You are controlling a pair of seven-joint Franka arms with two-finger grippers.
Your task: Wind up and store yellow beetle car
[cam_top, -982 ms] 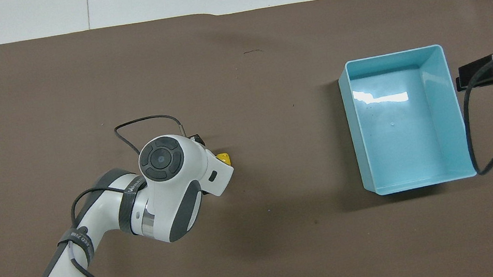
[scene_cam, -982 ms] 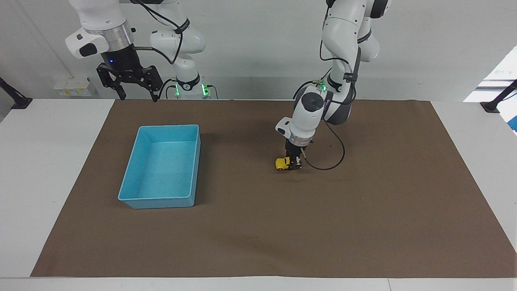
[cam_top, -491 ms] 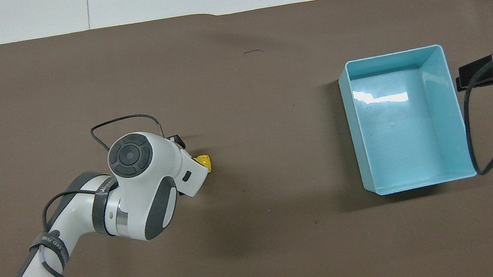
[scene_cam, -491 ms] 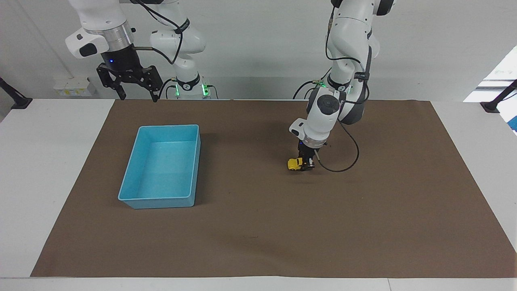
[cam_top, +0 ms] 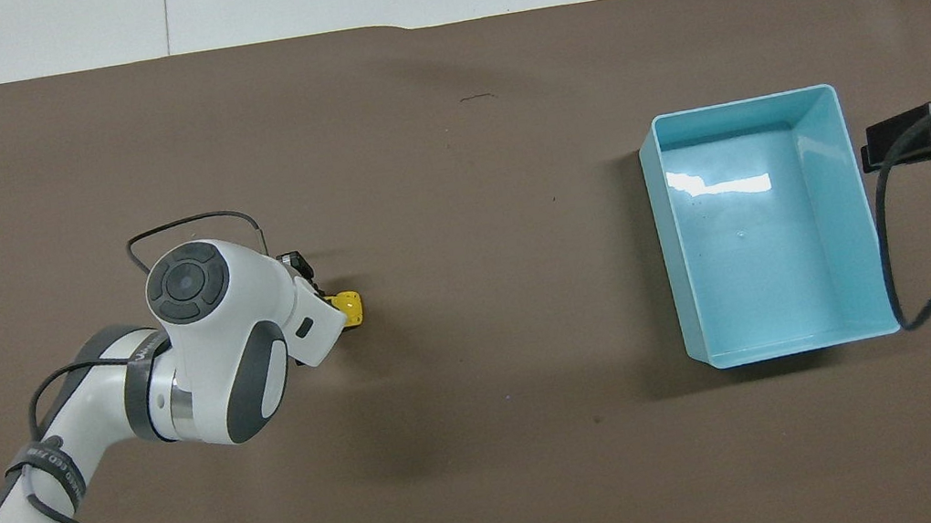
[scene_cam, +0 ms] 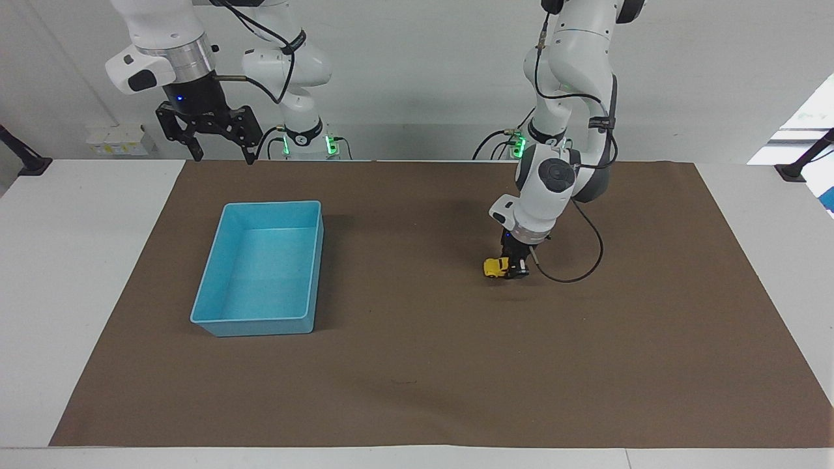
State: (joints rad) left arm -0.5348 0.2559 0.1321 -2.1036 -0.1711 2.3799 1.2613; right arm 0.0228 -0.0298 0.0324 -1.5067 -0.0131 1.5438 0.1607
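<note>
1. While your left claw [scene_cam: 515, 270] grips the car [scene_cam: 495, 268] low on the mat [scene_cam: 417, 391], the car has slid toward the left arm's end of the table over the last second. It is now farther from the bin [scene_cam: 225, 270] than it was.
2. You are likely pulling it backward to wind it up. It must still go into the bin after that.
3. Your right claw [scene_cam: 218, 153] has not moved. It waits with its fingers spread, up high beside the bin, toward the mat's edge at that end.
4. You have lots of bare mat all around the car. The mat's edge at the left arm's end is still well apart from it.
5. Nothing lies between the car and the bin, so the way looks free. Lift the car over the bin's wall, not into it.
</note>
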